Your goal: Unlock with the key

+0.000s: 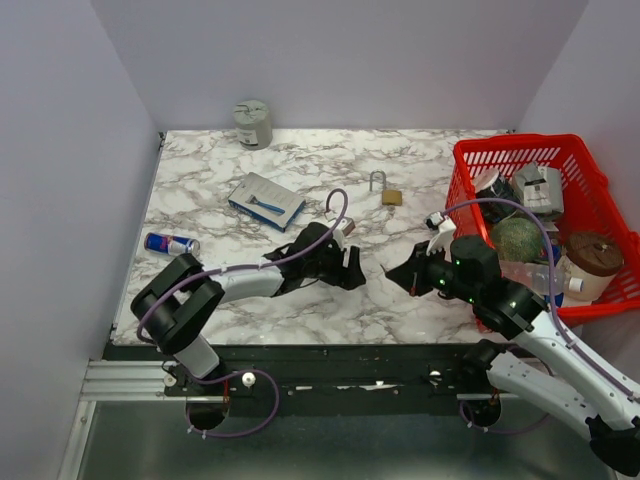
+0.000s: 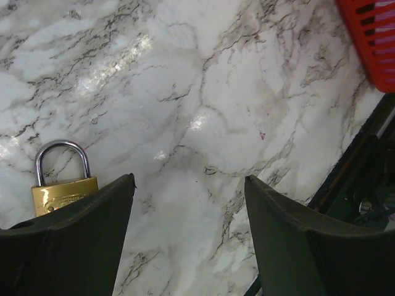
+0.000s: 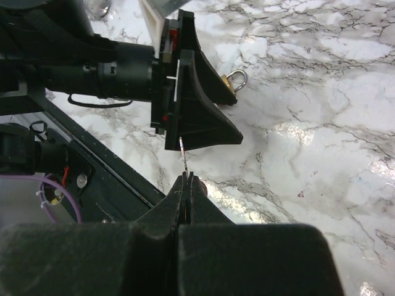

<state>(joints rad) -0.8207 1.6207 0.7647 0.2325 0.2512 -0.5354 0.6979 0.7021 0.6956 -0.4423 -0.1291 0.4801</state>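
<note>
A brass padlock (image 1: 391, 196) with a steel shackle lies flat on the marble table, right of centre toward the back. In the left wrist view the padlock (image 2: 62, 191) sits just beyond the left finger. My left gripper (image 2: 189, 179) is open over bare marble with nothing between its fingers; from above the left gripper (image 1: 350, 268) lies near the table's middle. My right gripper (image 3: 187, 179) is shut on the key (image 3: 182, 155), whose thin blade sticks out past the fingertips toward the left gripper. The right gripper (image 1: 402, 272) faces it from the right.
A red basket (image 1: 520, 146) holding several items stands at the right. A blue box (image 1: 266, 200), a drink can (image 1: 170, 243) and a grey tin (image 1: 253, 123) sit on the left and back. The table's dark front edge (image 3: 117, 179) runs close under the right gripper.
</note>
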